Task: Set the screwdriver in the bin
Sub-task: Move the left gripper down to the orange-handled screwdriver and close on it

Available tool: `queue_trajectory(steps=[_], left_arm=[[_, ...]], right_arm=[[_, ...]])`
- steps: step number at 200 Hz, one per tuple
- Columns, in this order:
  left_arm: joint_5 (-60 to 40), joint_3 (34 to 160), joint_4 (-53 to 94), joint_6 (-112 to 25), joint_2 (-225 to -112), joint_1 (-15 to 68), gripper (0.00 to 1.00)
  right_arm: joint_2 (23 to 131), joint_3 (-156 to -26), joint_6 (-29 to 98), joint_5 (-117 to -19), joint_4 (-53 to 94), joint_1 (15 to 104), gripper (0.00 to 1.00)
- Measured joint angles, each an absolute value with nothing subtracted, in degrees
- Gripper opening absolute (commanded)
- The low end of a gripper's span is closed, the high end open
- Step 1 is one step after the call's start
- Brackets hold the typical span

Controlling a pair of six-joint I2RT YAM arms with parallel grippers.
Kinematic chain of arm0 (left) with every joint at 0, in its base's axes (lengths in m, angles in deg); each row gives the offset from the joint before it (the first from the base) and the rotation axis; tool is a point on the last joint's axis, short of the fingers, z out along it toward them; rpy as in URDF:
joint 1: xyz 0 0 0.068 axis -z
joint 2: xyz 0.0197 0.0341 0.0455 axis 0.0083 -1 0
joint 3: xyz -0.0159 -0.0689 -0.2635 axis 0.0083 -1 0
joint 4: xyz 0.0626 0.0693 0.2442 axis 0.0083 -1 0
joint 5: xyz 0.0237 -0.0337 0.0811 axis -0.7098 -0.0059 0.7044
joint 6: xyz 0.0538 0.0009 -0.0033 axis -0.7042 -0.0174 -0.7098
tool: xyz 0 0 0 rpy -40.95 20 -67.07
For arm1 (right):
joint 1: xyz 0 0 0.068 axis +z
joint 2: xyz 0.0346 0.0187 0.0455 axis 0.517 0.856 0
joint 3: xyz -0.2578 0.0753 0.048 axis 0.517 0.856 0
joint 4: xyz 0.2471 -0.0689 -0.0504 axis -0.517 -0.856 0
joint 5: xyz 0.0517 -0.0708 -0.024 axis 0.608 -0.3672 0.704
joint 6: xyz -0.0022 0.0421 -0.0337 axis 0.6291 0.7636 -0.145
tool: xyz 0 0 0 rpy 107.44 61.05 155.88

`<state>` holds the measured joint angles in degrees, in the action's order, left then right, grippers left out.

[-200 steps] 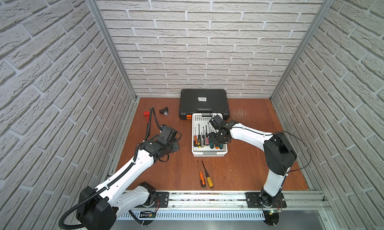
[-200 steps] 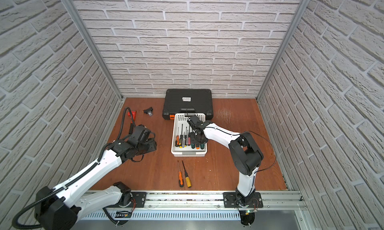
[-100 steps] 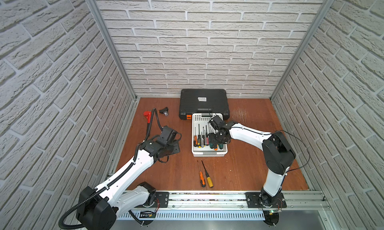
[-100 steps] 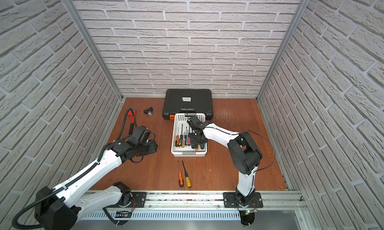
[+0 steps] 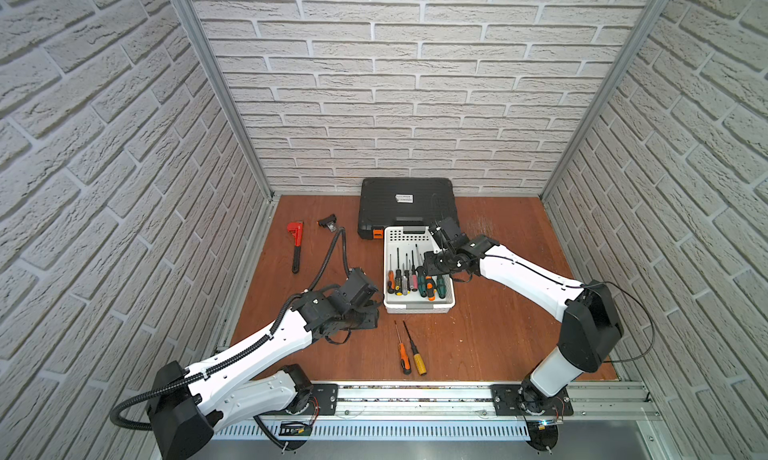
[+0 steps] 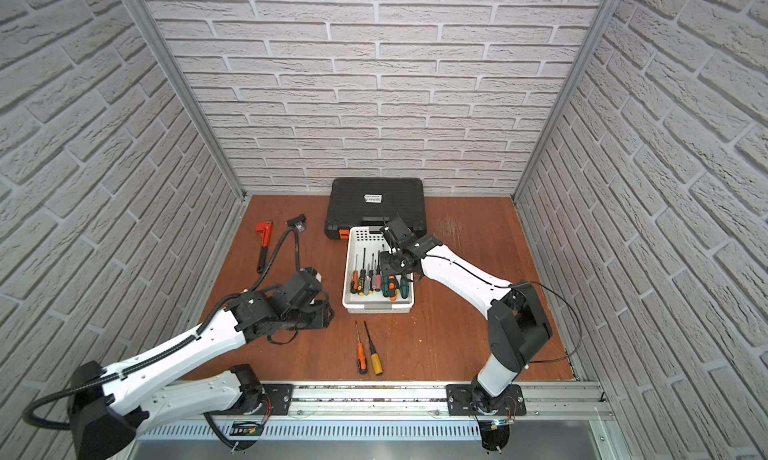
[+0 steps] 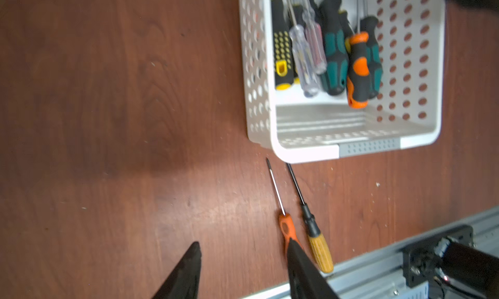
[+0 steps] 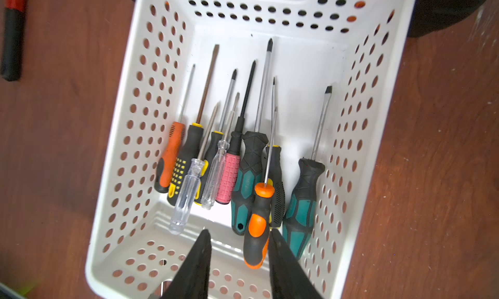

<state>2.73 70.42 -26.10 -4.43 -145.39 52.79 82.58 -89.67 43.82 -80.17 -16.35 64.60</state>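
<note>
In the white bin (image 8: 129, 138): orange-and-black screwdriver (image 8: 256, 224) atop the other screwdrivers (image 8: 232, 170)
The right pincer (image 8: 237, 233) hangs open over its handle; the left pincer (image 7: 243, 243) stands open above the desk (image 7: 108, 122), near two loose screwdrivers (image 7: 286, 227) just outside the bin

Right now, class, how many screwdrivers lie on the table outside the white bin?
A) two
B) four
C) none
A: an orange-handled screwdriver and a yellow-handled one lie side by side on the table, just in front of the bin.
</note>
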Motion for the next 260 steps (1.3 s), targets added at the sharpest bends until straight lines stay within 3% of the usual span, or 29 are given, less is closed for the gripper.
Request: queue_trajectory(steps=[48, 95, 260], left_arm=[[3.5, 67.8, -22.5, 6.2, -150.6, 67.1, 0.55], [5.2, 69.7, -18.5, 14.0, -161.3, 73.8, 0.55], [-1.4, 70.5, -13.8, 14.0, -172.6, 69.7, 0.52]], right_arm=[[74.8, -84.4, 44.5, -79.2, -14.8, 64.6, 0.37], [72.9, -81.1, 45.1, -78.1, -12.9, 64.6, 0.37], [73.1, -78.7, 46.0, -75.1, -8.9, 64.6, 0.36]])
